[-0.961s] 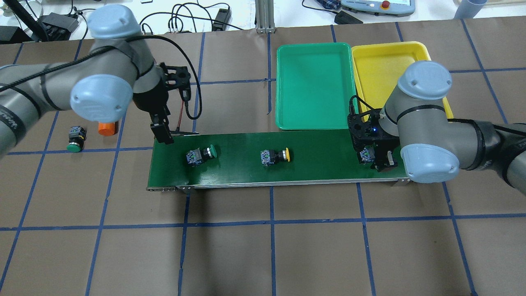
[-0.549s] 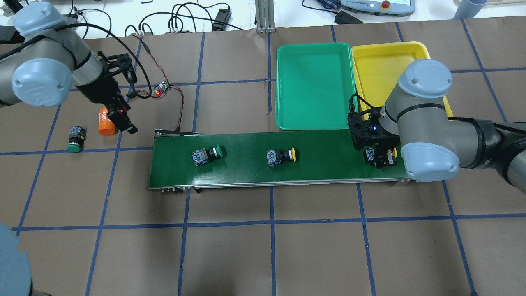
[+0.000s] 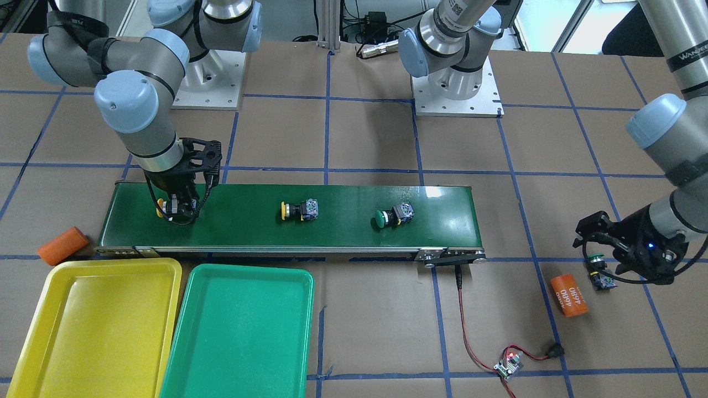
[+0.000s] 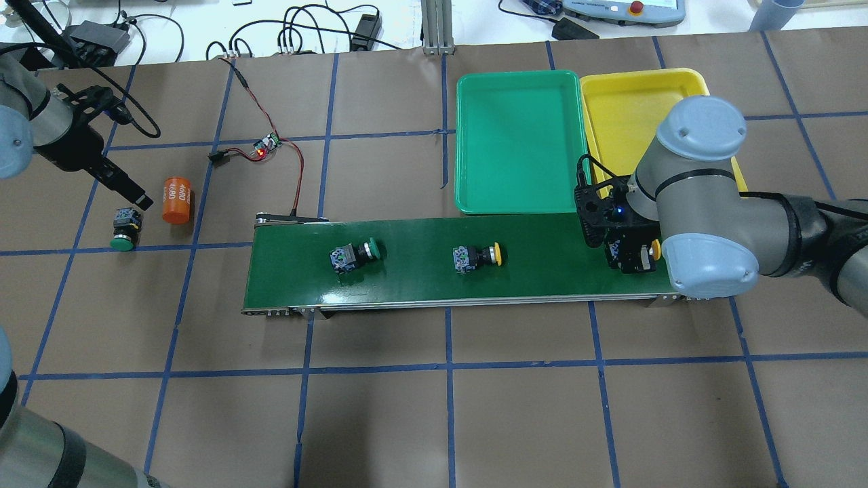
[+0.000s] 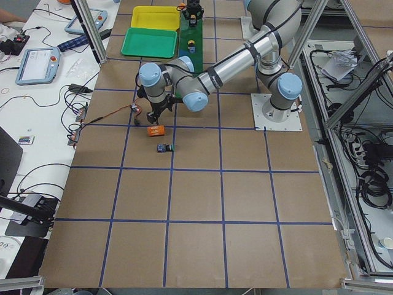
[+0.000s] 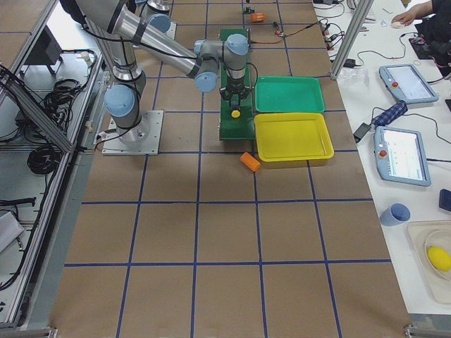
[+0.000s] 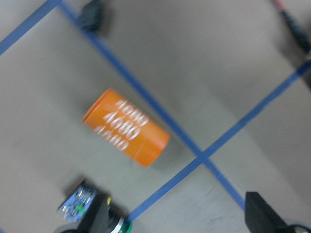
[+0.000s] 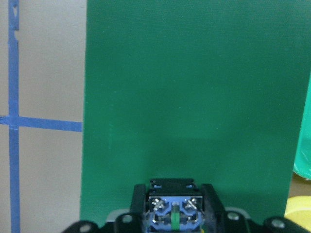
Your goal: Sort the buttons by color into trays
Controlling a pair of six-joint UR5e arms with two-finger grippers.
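Observation:
My right gripper (image 4: 630, 259) is at the right end of the dark-green conveyor belt (image 4: 407, 278), shut on a yellow button (image 4: 652, 249). The button's body sits between the fingers in the right wrist view (image 8: 172, 213). A green button (image 4: 356, 254) and another yellow button (image 4: 478, 257) lie on the belt. A second green button (image 4: 125, 229) lies on the table at the far left. My left gripper (image 4: 132, 193) hovers just behind it, open and empty. The green tray (image 4: 522, 142) and yellow tray (image 4: 624, 115) sit behind the belt's right end, both empty.
An orange cylinder marked 4680 (image 4: 178, 200) lies right beside the left green button and also shows in the left wrist view (image 7: 127, 127). A second orange cylinder (image 3: 62, 245) lies by the belt's end near the yellow tray. A small circuit board (image 4: 266, 146) with red wire lies behind the belt's left end.
My left arm swung left from the belt's left end to above the green button on the table. The two free buttons rode right on the belt. My right gripper stayed in place and closed on its button.

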